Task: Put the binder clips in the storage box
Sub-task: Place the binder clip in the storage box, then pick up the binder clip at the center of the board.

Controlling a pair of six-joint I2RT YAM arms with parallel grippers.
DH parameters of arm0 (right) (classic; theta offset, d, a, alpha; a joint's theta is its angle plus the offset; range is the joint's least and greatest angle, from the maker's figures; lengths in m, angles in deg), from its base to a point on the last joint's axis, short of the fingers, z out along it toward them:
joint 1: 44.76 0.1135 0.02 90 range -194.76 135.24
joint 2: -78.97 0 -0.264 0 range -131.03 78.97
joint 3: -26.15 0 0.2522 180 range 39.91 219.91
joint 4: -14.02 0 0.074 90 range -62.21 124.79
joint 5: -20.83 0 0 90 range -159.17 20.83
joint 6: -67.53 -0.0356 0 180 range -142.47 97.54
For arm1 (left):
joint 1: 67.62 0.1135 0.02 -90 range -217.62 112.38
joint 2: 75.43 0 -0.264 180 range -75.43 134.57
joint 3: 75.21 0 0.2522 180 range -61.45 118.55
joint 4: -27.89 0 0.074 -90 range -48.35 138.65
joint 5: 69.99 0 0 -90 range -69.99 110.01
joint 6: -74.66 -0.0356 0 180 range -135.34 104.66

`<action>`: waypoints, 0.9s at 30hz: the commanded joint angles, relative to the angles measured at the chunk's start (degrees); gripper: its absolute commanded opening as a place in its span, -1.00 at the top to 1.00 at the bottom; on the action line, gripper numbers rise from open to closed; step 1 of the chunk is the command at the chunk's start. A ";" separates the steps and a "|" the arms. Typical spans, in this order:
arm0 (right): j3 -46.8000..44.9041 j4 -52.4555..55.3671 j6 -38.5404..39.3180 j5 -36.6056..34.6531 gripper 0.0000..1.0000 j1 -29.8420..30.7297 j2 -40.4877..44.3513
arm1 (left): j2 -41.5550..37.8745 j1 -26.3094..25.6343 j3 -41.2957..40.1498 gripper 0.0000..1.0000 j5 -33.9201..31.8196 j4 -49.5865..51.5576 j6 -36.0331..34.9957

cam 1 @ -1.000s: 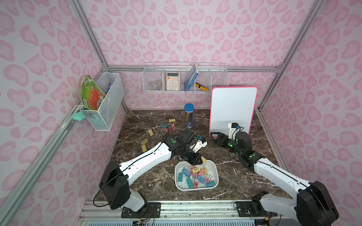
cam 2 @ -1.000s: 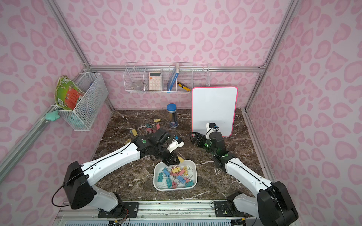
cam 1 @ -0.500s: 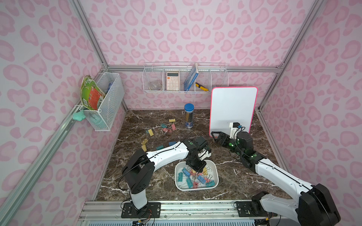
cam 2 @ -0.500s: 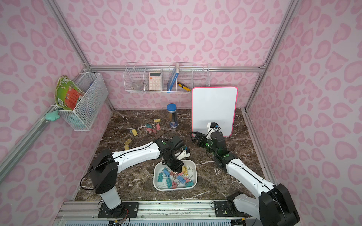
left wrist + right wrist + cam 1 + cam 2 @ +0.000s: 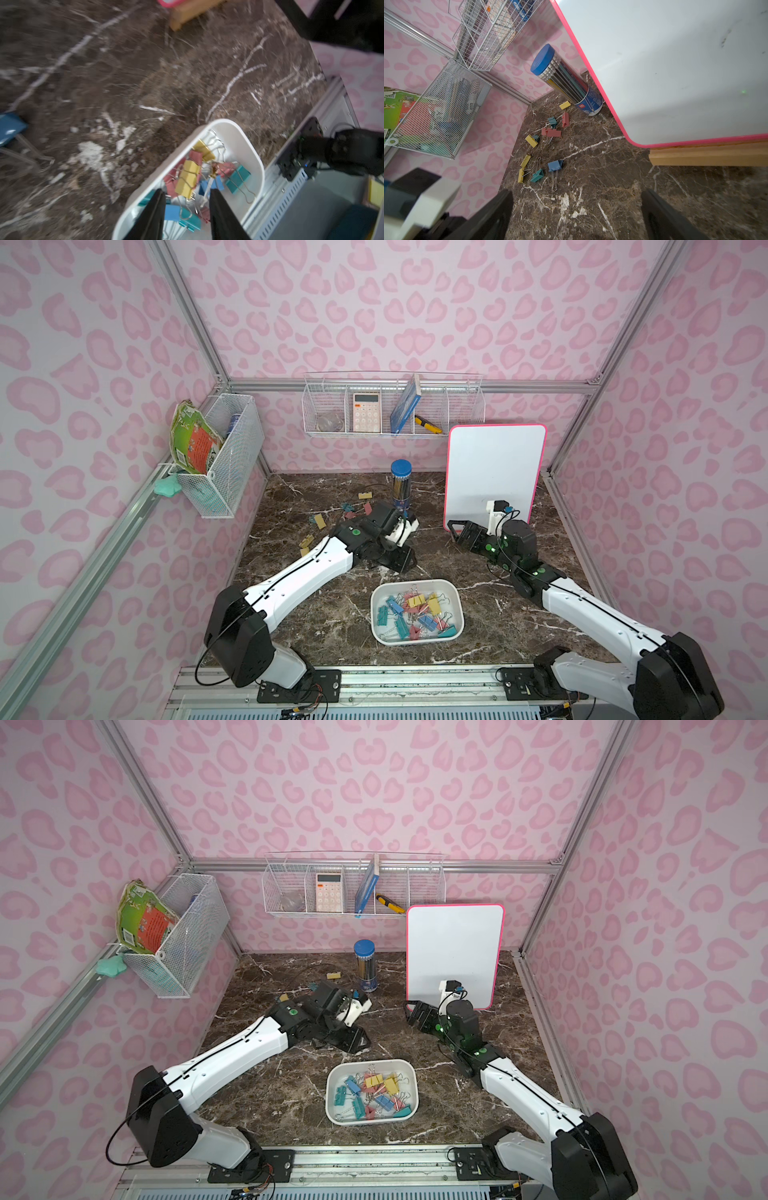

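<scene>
- The storage box point(image 5: 417, 582) sits on the dark marble desk point(image 5: 332, 614) at the near middle, between the two arms. A heap of binder clips point(image 5: 415, 612) in pink, teal, blue and yellow lies inside it.
- The left gripper point(image 5: 400, 561) hangs just beyond the box's far rim. In its wrist view the gripper point(image 5: 187, 191) has its black fingers point(image 5: 153, 214) parted with nothing between them, and the clips in the box show through the gap.
- The right gripper point(image 5: 465, 536) is low over the desk in front of the whiteboard point(image 5: 494, 472). Its wrist view shows it spread wide and empty.
- Loose clips point(image 5: 548, 133) lie scattered on the far left part of the desk, well apart from the box.
- A blue-capped pencil tube point(image 5: 400, 487) stands upright near them, beside the whiteboard.
- White wire baskets point(image 5: 392, 406) hang on the back and left walls.
</scene>
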 commanded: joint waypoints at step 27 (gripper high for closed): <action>1.00 0.24 1.52 -3.00 -0.96 3.73 -0.93 | 31.46 13.27 11.54 -0.01 -20.76 5.87 21.55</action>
